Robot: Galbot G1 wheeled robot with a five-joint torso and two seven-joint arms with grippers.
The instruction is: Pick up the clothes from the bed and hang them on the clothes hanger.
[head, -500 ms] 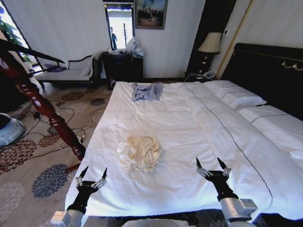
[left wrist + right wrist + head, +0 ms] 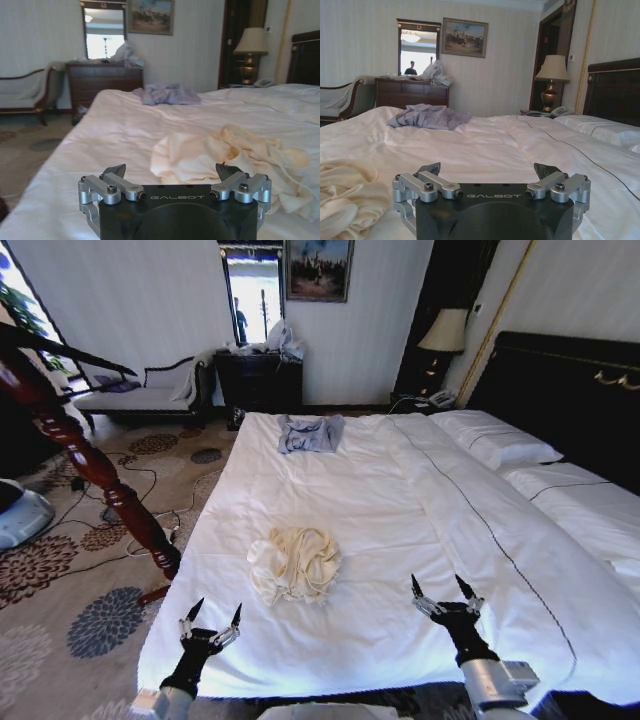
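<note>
Bedroom scene: wide bed with white duvet and black headboard (image 2: 330, 640) runs away from me, patterned carpet at its side. Crumpled cream thin-fabric shirt (image 2: 294, 563) lies on the duvet ahead of and between both sets of fingers, nearer the left ones; nothing touches it. Small grey-blue garment (image 2: 309, 432) sits far beyond, near the far edge, well apart. Dark red turned-wood stand (image 2: 95, 470) leans on the left-arm side, off the bed.

Left gripper (image 2: 211, 617) hovers at the near edge of the bed, fingers released and spread, empty. Right gripper (image 2: 441, 590) hangs over the duvet, fingers also released, empty. My read: both are held open and low, flanking the shirt, so either can reach in for a pick; left wrist view puts the shirt just past the left fingers (image 2: 114, 171).

Versus the earlier frame: left gripper has shifted inward toward the shirt and lower in view; right gripper barely moved. Shirt unmoved.

I can't make out the black hanger.
</note>
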